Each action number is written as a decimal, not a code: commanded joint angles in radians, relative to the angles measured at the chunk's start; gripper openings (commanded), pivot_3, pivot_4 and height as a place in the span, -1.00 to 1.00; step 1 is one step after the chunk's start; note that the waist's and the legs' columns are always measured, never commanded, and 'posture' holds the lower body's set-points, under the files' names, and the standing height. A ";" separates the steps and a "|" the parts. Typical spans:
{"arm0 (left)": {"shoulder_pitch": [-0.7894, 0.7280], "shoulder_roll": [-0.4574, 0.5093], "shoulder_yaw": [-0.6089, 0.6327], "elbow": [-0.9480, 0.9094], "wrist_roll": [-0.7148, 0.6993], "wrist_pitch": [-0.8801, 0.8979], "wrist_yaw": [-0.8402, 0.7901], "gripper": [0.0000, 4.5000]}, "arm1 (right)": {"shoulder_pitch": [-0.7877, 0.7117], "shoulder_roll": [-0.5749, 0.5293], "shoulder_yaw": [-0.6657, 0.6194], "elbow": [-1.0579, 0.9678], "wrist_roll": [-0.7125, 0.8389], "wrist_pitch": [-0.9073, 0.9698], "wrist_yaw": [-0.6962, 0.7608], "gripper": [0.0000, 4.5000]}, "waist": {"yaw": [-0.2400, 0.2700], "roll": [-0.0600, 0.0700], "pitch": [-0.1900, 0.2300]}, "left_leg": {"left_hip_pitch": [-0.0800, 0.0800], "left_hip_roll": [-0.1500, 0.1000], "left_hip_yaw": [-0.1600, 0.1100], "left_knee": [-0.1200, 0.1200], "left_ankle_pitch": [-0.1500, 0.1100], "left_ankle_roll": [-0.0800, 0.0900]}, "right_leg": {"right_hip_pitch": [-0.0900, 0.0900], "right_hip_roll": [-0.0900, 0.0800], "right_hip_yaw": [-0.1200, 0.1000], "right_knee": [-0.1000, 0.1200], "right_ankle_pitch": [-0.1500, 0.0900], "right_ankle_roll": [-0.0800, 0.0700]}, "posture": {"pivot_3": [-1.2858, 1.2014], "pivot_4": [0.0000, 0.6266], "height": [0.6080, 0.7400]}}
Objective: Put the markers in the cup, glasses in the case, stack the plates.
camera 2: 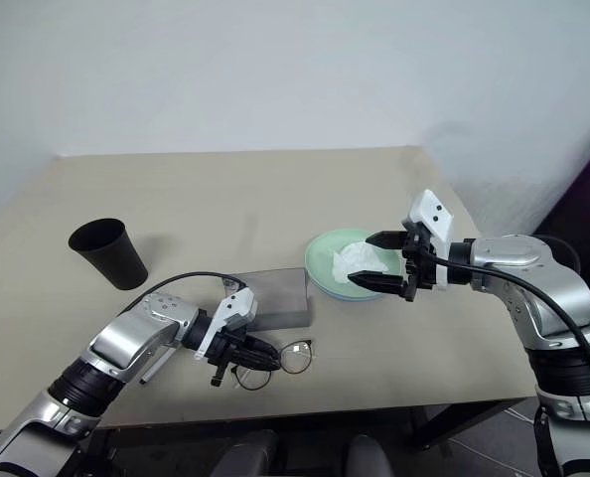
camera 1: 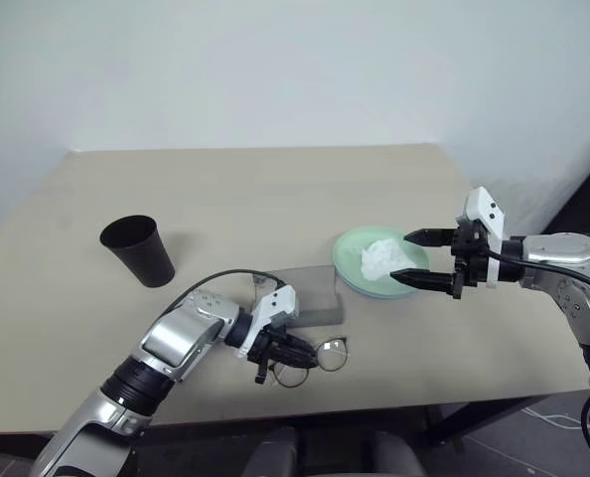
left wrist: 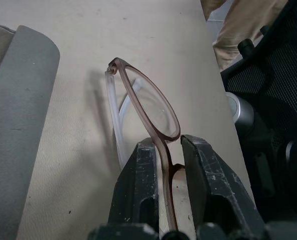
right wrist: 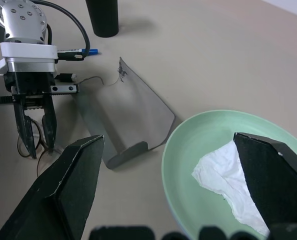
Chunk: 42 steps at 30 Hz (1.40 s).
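The left hand (camera 1: pixel 293 356) is closing on the glasses (camera 1: pixel 315 360) by the bridge at the surface's (camera 1: pixel 275 189) near edge, just beside the case (camera 1: pixel 310 295); that thin frame could twist or slip. The right hand (camera 1: pixel 421 260) gapes wide, holding nothing, over the green plate (camera 1: pixel 350 260) holding tissue (camera 1: pixel 384 258). The cup (camera 1: pixel 138 250) looks empty.

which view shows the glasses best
The left wrist view: the glasses fill it, the left end effector closing on the frame. Both eye views show them small by the case; the right wrist view shows a sliver.
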 commanded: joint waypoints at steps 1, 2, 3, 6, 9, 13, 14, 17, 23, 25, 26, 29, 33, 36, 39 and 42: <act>-0.025 0.001 0.005 -0.022 -0.008 0.002 -0.017 -0.99 | -0.021 -0.002 -0.007 -0.010 -0.008 -0.020 -0.004 1.00 | 0.000 0.000 0.000 | 0.000 0.000 0.000 0.000 0.000 0.000 | 0.000 0.000 0.000 0.000 0.000 0.000 | 0.03 -1.00 0.45; -0.023 0.001 0.009 -0.027 -0.014 0.005 -0.021 -0.99 | -0.021 -0.003 -0.006 -0.009 -0.009 -0.021 -0.003 1.00 | 0.000 0.000 0.000 | 0.000 0.000 0.000 0.000 0.000 0.000 | 0.000 0.000 0.000 0.000 0.000 0.000 | 0.03 -1.00 0.45; -0.023 -0.001 0.013 -0.030 -0.019 0.008 -0.024 -0.99 | -0.022 -0.003 -0.004 -0.007 -0.009 -0.022 -0.001 1.00 | 0.000 0.000 0.000 | 0.000 0.000 0.000 0.000 0.000 0.000 | 0.000 0.000 0.000 0.000 0.000 0.000 | 0.03 -1.00 0.45; -0.027 -0.009 0.019 -0.029 -0.020 0.012 -0.018 -0.99 | -0.027 -0.002 -0.001 0.000 -0.010 -0.027 0.002 1.00 | 0.000 0.000 0.000 | 0.000 0.000 0.000 0.001 0.000 0.000 | 0.001 0.000 0.000 0.000 0.000 0.000 | 0.03 -1.00 0.45; -0.035 -0.014 0.025 -0.029 -0.030 0.012 -0.020 -0.99 | -0.035 0.000 0.004 0.009 -0.009 -0.031 0.006 1.00 | 0.000 0.000 0.000 | 0.000 0.000 0.000 0.001 0.000 0.000 | 0.001 0.000 0.000 0.000 0.000 0.000 | 0.03 -1.00 0.45; -0.089 -0.035 0.087 0.014 -0.074 0.026 -0.018 -0.99 | -0.044 0.001 0.012 0.022 -0.011 -0.039 0.009 1.00 | 0.002 0.000 0.000 | 0.000 0.000 -0.001 0.002 0.000 0.000 | 0.001 0.000 -0.001 0.000 0.000 0.000 | 0.03 -1.00 0.45; -0.100 -0.039 0.097 0.028 -0.076 0.023 -0.015 -0.99 | -0.045 0.001 0.013 0.024 -0.011 -0.040 0.010 1.00 | 0.002 0.000 0.000 | 0.000 0.000 -0.002 0.002 0.000 0.000 | 0.001 0.000 -0.001 0.000 0.000 0.000 | 0.03 -1.00 0.45; -0.156 -0.044 0.134 0.110 -0.064 -0.018 -0.020 -0.99 | -0.048 0.002 0.018 0.029 -0.012 -0.046 0.012 1.00 | 0.000 0.000 0.000 | 0.000 0.000 -0.002 0.003 0.000 0.000 | 0.002 0.000 -0.001 0.000 0.000 0.000 | 0.03 -1.00 0.45; -0.287 -0.048 0.184 0.351 -0.009 -0.178 -0.049 -0.99 | -0.056 0.008 0.025 0.042 -0.017 -0.053 0.015 1.00 | 0.000 0.000 0.000 | 0.000 0.000 -0.001 0.003 0.000 0.001 | 0.002 0.000 -0.001 0.000 0.000 0.001 | 0.03 -1.00 0.45; -0.312 -0.049 0.177 0.420 0.024 -0.252 -0.060 -0.99 | -0.058 0.010 0.026 0.044 -0.018 -0.054 0.015 1.00 | 0.000 0.000 0.000 | 0.000 -0.001 -0.001 0.004 -0.001 0.001 | 0.003 0.000 -0.001 0.000 0.000 0.001 | 0.03 -1.00 0.45; -0.319 -0.051 0.176 0.444 0.035 -0.275 -0.066 -0.99 | -0.060 0.011 0.027 0.044 -0.018 -0.054 0.015 1.00 | 0.000 0.000 0.000 | 0.000 -0.001 -0.001 0.004 -0.001 0.001 | 0.003 0.000 -0.001 0.000 0.000 0.001 | 0.03 -1.00 0.45; -0.353 -0.060 0.158 0.557 0.085 -0.369 -0.096 -0.99 | -0.062 0.014 0.028 0.045 -0.021 -0.054 0.016 1.00 | 0.000 0.000 0.000 | 0.000 -0.001 -0.001 0.004 -0.001 0.001 | 0.002 0.000 -0.001 0.000 0.000 0.001 | 0.03 -1.00 0.45; -0.349 -0.076 0.143 0.618 0.126 -0.436 -0.137 -0.99 | -0.060 0.015 0.023 0.038 -0.018 -0.050 0.015 1.00 | 0.000 0.000 0.000 | 0.000 -0.001 -0.001 0.004 -0.001 0.001 | 0.002 0.000 -0.001 0.000 0.001 0.001 | 0.03 -1.00 0.45; -0.333 -0.079 0.131 0.637 0.153 -0.470 -0.159 -0.99 | -0.058 0.013 0.018 0.033 -0.015 -0.048 0.015 1.00 | 0.000 0.000 0.000 | -0.001 -0.001 -0.001 0.004 -0.001 0.002 | 0.002 0.000 -0.001 0.000 0.001 0.001 | 0.03 -1.00 0.45; -0.317 -0.083 0.132 0.627 0.152 -0.455 -0.183 -0.99 | -0.051 0.011 0.016 0.031 -0.016 -0.050 0.013 1.00 | 0.000 0.000 0.000 | -0.001 0.000 -0.001 0.004 -0.001 0.002 | 0.002 0.000 -0.001 0.000 0.001 0.001 | 0.03 -1.00 0.45; -0.289 -0.073 0.118 0.595 0.159 -0.441 -0.218 -0.99 | -0.049 0.011 0.015 0.032 -0.017 -0.051 0.013 1.00 | 0.000 0.000 0.000 | -0.001 0.000 -0.001 0.004 -0.001 0.002 | 0.002 0.000 -0.001 0.000 0.001 0.001 | 0.03 -1.00 0.45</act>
